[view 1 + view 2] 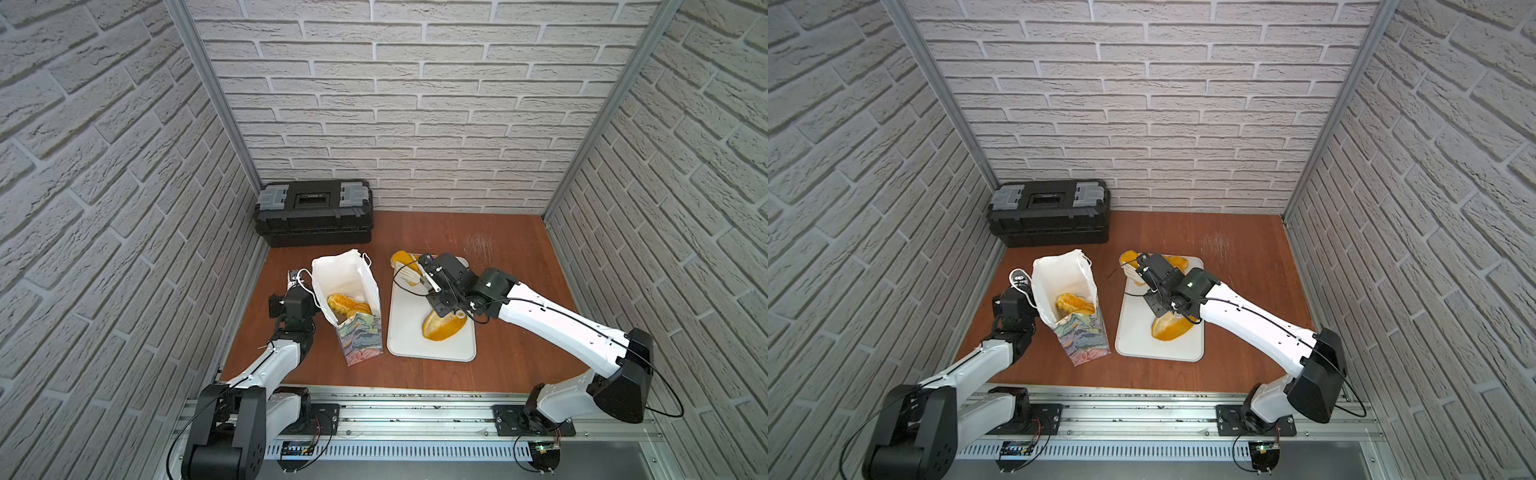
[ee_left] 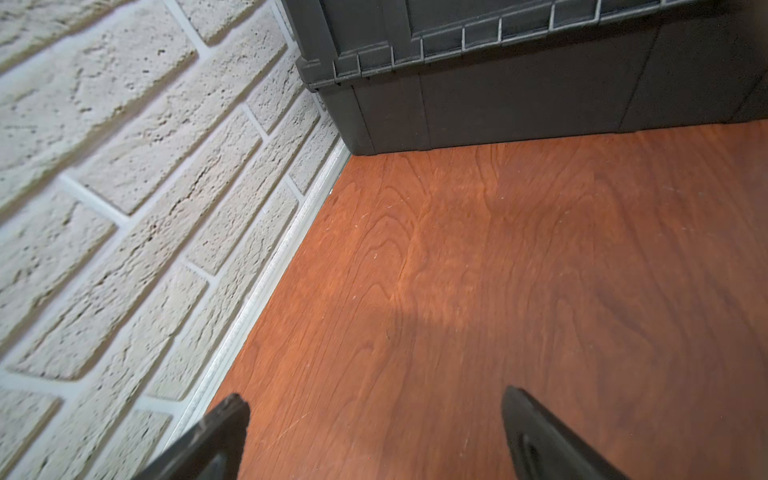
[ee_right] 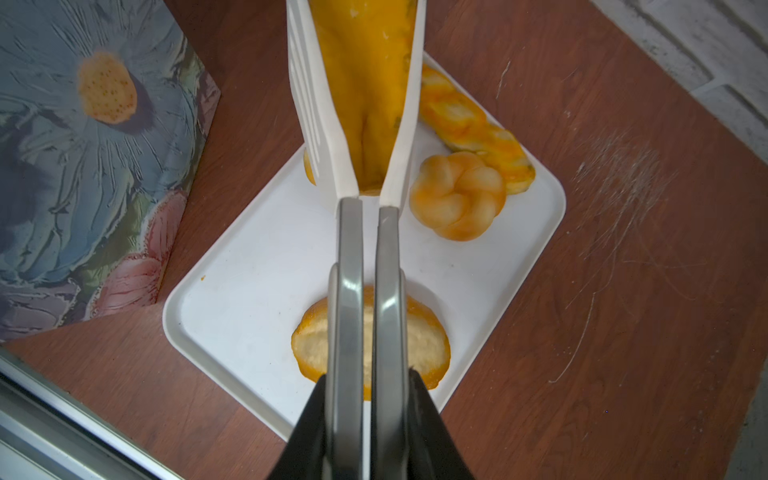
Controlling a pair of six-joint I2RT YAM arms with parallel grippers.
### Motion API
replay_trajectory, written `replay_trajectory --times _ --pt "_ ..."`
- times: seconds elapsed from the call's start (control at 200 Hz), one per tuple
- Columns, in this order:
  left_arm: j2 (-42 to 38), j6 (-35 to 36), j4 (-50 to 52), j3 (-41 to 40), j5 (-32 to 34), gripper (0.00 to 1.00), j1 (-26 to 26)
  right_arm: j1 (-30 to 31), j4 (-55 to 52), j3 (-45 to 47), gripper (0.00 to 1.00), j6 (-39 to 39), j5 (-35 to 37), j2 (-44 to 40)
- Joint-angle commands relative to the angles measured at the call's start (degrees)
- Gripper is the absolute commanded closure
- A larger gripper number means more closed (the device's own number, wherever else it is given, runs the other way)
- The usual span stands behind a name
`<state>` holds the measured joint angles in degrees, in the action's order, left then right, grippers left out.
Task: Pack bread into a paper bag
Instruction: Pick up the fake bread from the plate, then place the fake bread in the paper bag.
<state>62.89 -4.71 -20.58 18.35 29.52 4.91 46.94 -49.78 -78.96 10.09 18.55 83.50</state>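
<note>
- table point(image 1: 511, 249): brown wood, on which the white tray point(image 1: 409, 332) is laid.
- toolbox point(image 1: 316, 214): black, set well behind the tray, against the wall.
- bag point(image 1: 360, 338): stood upright and open just left of the tray; bread pieces point(image 1: 349, 305) are seen inside.
- left gripper point(image 2: 374, 395): held beyond the bag from the tray, jaws wide apart, nothing between them.
- right gripper point(image 3: 365, 419): poised over the tray, clamped on the metal handles of the tongs point(image 3: 349, 257).
- tongs: squeezed nearly closed, a yellow piece point(image 3: 365, 83) pinched between the white blades at the tray's far corner nearest the bag.
- loaf point(image 1: 442, 328): laid on the tray's near half.
- stick point(image 3: 473, 129): laid along the tray's far edge.
- knot roll point(image 3: 457, 195): placed on the tray, just beside the stick.
</note>
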Motion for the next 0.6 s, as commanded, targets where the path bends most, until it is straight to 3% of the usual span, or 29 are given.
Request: replay_trajectory --times 0.0,0.275,0.595 --pt "-0.3 -0.4 -2.0 -0.4 0.0 0.02 0.0 0.5 2.3 -4.2 0.84 -3.1 5.4 -2.3" --pt "0.0 -0.4 -2.1 -0.4 0.3 0.02 -0.1 0.4 -0.1 -17.9 0.86 -6.5 6.3 0.3" --pt "0.0 -0.5 -2.0 -0.4 0.4 0.02 -0.2 2.9 -3.1 -30.4 0.86 -10.4 1.7 1.5"
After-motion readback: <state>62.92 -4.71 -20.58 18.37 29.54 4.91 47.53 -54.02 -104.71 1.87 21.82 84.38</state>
